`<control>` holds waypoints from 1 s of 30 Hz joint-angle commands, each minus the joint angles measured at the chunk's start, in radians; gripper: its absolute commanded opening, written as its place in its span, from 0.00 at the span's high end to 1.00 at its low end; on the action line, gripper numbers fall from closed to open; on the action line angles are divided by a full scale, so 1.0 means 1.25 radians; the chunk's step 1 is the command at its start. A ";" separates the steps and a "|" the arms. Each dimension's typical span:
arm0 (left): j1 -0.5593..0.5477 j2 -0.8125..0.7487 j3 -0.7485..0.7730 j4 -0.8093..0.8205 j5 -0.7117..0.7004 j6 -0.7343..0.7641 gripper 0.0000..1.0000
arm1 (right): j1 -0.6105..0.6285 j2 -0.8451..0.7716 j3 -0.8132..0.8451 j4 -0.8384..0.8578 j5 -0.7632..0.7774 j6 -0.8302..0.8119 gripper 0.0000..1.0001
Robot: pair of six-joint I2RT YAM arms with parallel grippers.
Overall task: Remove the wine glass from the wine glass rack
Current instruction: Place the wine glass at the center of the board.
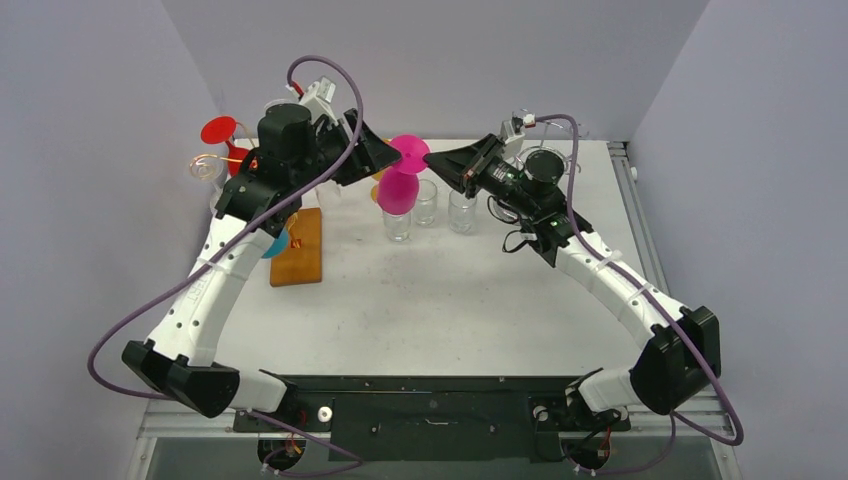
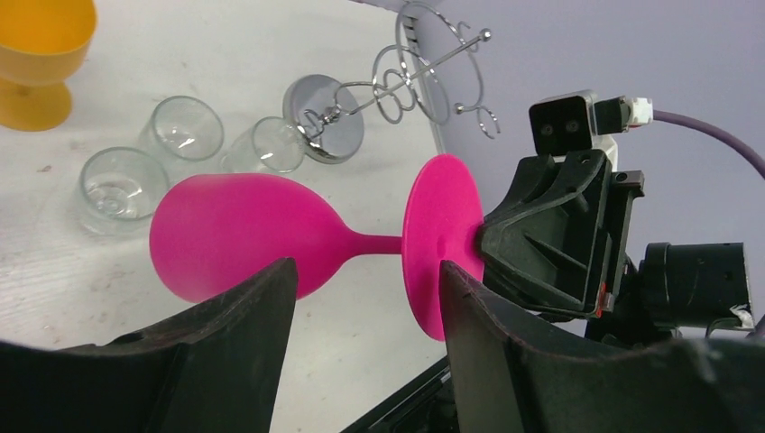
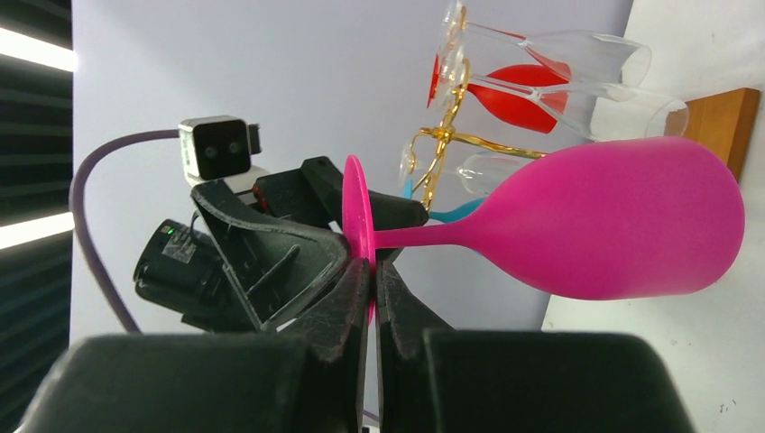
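Observation:
A pink wine glass (image 1: 399, 186) hangs in the air upside down above the table, off the gold rack (image 1: 232, 160). My right gripper (image 1: 432, 160) is shut on the rim of its round foot (image 3: 354, 212); the right wrist view shows the fingertips (image 3: 359, 280) pinched on the pink disc, with the bowl (image 3: 622, 221) pointing away. My left gripper (image 2: 361, 293) is open. Its fingers stand either side of the stem (image 2: 374, 242), which lies just past the tips without touching them. The rack still holds a red glass (image 1: 218, 130) and clear glasses (image 3: 559, 50).
The rack stands on a wooden base (image 1: 298, 245) at the left. Three clear tumblers (image 1: 426, 201) stand under the pink glass. A chrome wire rack (image 2: 424, 77) stands at the back right, and an orange cup (image 2: 36, 54) is near the tumblers.

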 commanded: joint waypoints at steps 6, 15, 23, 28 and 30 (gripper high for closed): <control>-0.008 0.029 -0.010 0.184 0.107 -0.105 0.56 | -0.024 -0.061 0.018 0.013 -0.045 -0.038 1.00; -0.007 0.041 -0.008 0.207 0.152 -0.149 0.74 | -0.043 -0.053 0.041 -0.027 -0.053 -0.079 1.00; -0.004 0.050 -0.016 0.206 0.175 -0.170 0.93 | -0.059 -0.039 0.050 -0.038 -0.051 -0.098 1.00; 0.008 0.054 -0.026 0.236 0.193 -0.231 1.00 | -0.071 -0.045 0.054 -0.049 -0.047 -0.125 0.75; 0.021 0.047 -0.047 0.285 0.199 -0.293 1.00 | -0.086 -0.059 0.043 -0.053 -0.035 -0.143 0.57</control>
